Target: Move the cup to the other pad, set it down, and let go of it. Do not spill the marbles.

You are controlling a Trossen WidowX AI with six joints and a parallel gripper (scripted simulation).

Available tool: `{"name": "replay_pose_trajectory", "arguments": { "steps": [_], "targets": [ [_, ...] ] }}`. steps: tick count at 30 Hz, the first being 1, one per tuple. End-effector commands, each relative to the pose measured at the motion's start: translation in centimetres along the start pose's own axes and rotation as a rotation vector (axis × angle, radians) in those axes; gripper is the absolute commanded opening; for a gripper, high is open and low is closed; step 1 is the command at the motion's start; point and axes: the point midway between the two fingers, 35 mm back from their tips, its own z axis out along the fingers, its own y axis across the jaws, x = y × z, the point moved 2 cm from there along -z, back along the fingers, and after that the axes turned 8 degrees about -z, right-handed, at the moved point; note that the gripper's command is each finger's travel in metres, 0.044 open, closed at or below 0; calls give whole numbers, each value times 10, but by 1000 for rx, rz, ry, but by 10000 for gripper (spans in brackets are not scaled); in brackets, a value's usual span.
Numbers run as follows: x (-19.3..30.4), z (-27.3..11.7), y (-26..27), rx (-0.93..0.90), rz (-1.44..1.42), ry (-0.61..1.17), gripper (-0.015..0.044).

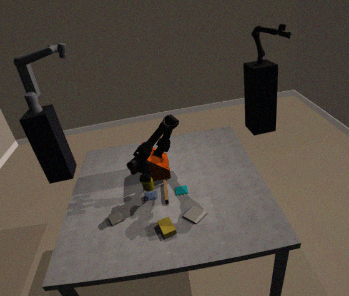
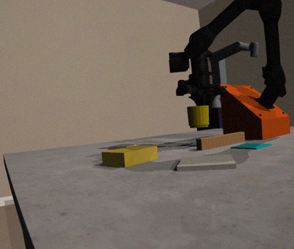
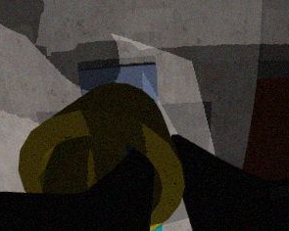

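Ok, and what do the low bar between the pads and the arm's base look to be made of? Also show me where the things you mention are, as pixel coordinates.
Bar (image 1: 165,192) (image 2: 222,141): probably wood, matt, going by its brown, streaky grain.
Base (image 1: 159,163) (image 2: 274,124): uniform orange with crisp edges; perhaps painted metal or plastic, the look leaves it open.

Yellow cup (image 1: 148,184) held up in gripper (image 1: 145,177), above table by blue pad (image 1: 150,195); wood bar (image 1: 165,192) between blue pad and teal pad (image 1: 181,190); yellow block (image 1: 167,227) nearer table's front edge
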Motion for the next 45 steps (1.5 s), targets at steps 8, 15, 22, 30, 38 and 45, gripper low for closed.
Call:
{"name": "replay_pose_trajectory", "arguments": {
  "steps": [8,15,22,30,38,45],
  "targets": [
    [11,0,2,1,0,-1,0],
    [26,0,5,2,-3,-2,0],
    [42,-1,9,2,-4,-2,0],
    [60,-1,13,2,-5,-1,0],
    [80,-2,17,2,-5,0,0],
    [97,-2,21,2,-5,1,0]
  ]
}}
